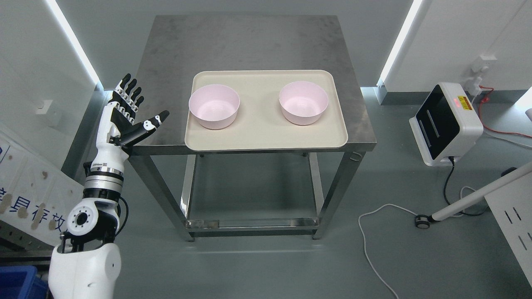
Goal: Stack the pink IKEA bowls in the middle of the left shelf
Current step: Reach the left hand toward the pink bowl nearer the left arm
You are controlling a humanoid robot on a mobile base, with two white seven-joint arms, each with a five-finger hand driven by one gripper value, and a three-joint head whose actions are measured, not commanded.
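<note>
Two pink bowls (214, 106) (303, 102) — upright, apart, on tray (266, 139)

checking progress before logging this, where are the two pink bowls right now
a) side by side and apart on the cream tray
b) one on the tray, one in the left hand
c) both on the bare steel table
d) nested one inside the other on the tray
a: the left pink bowl and right pink bowl sit upright and apart on the cream tray, while the left hand is open beside the table, holding nothing.

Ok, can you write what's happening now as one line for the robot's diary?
left hand: open, beside table | two pink bowls: apart on tray, unstacked | right hand: unseen
</note>
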